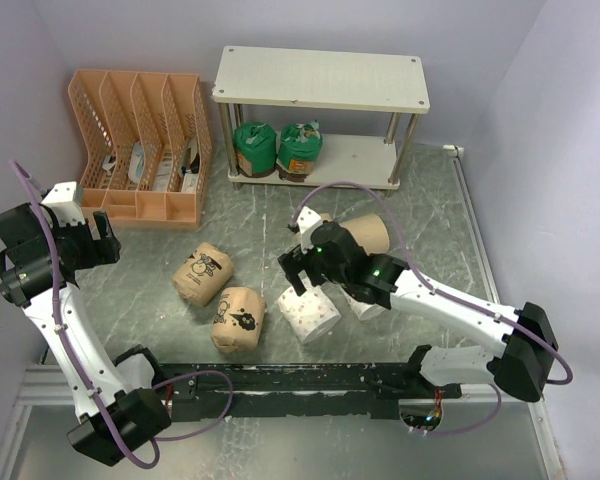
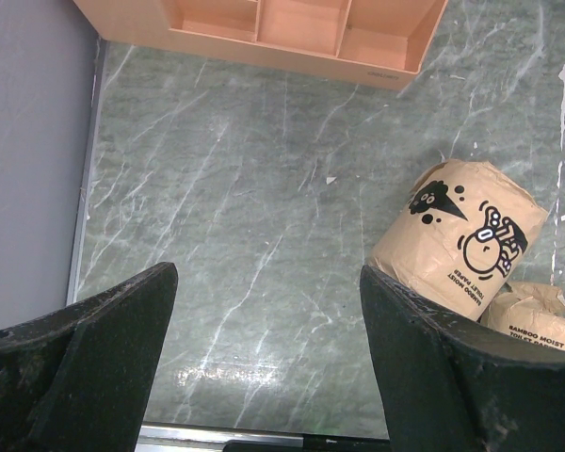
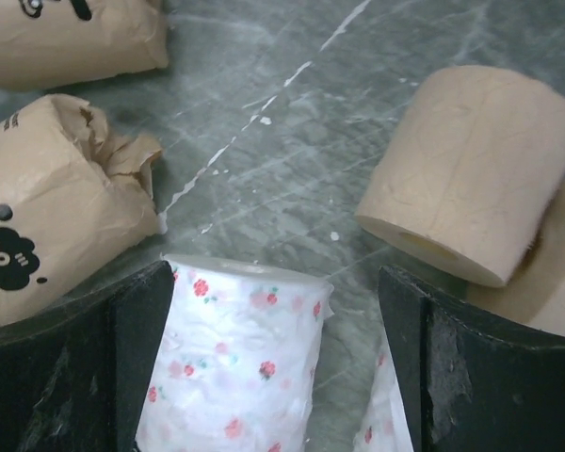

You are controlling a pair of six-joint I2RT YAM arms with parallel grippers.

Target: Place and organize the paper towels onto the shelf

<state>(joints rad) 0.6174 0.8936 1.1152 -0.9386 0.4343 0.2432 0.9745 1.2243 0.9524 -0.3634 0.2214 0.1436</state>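
Paper towel with dots (image 1: 368, 307) half-hidden under right arm (image 1: 450, 300).

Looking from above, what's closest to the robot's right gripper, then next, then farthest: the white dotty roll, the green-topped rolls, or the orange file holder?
1. White paper-towel roll with coloured dots: right at the open right gripper.
2. Two brown-wrapped, green-topped rolls: behind it, on the shelf, lower board.
3. Orange slotted file organizer: far back-left.

Two rolls (image 1: 277, 150) stand on the shelf's (image 1: 320, 80) lower board at the tabletop's (image 1: 435, 215) far edge, organizer (image 1: 140, 150) to its left; six rolls (image 1: 238, 318) lie mid-tabletop.
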